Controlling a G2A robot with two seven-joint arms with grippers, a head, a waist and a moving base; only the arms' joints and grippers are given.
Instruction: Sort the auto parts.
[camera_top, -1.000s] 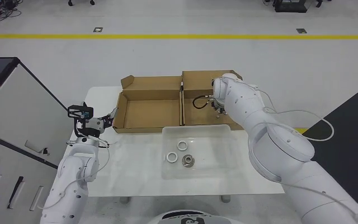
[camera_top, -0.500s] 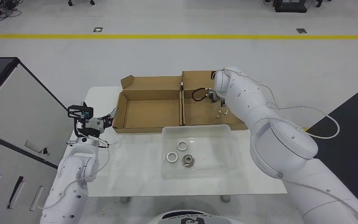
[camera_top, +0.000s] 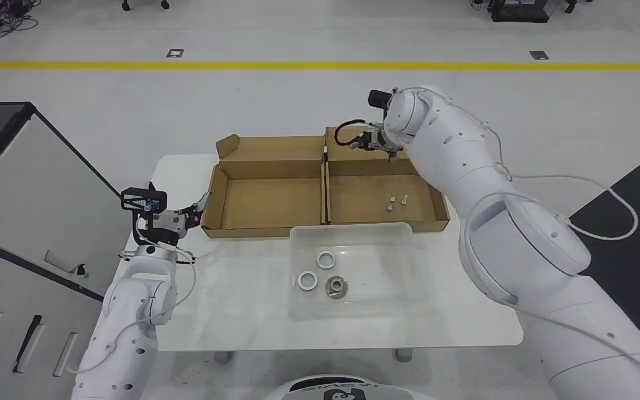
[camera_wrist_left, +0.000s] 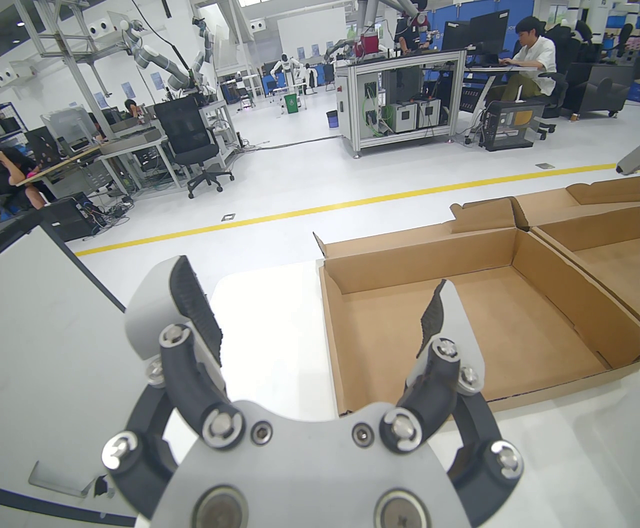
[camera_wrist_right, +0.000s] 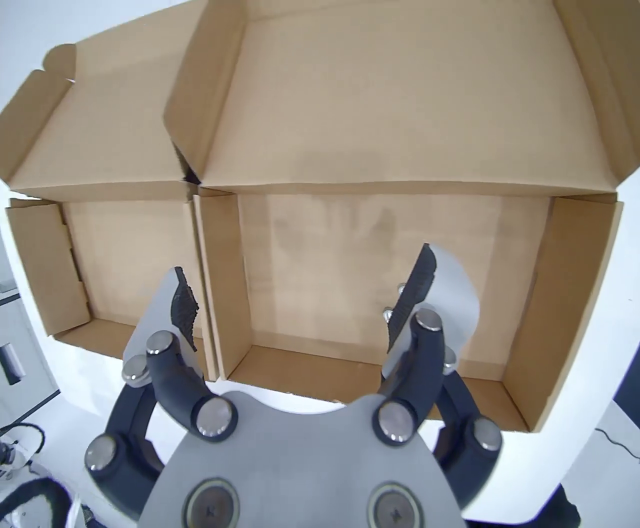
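**Fig.** Sorting auto parts, my R claw (camera_wrist_right: 302, 285) between picks. It hangs above the far edge of the R box (camera_top: 355, 195), pads wide apart, nothing betw. them. Two bolts (camera_top: 390, 208) lie close together on that box's floor, right of its middle. My L claw (camera_wrist_left: 312, 290) hangs just beside the outer side of the L box (camera_top: 265, 195), likewise wide and holding nothing. The unsorted parts sit in the tray (camera_top: 385, 265), on the near side of both boxes: two white rings (camera_top: 326, 260) and a metal hub (camera_top: 336, 288), all three close together.

**Step in hand (my judgement):** draw my R claw back, up and away from the box. To do it well:
- Rise clear of the box wall first.
- At any later pick, come down vertically, approx. centred over one part.
- Straddle that part alone, since a neighbour so near may be dragged along.
- Put like with like, so rings should prob. not join the bolts.

**Views compared:**
- Top view gives the tray and its parts w.r.t. both boxes.
- R wrist view gives my pad gap, and the bolts half hidden behind one finger.
- L wrist view gives the L box's inner walls from the side.
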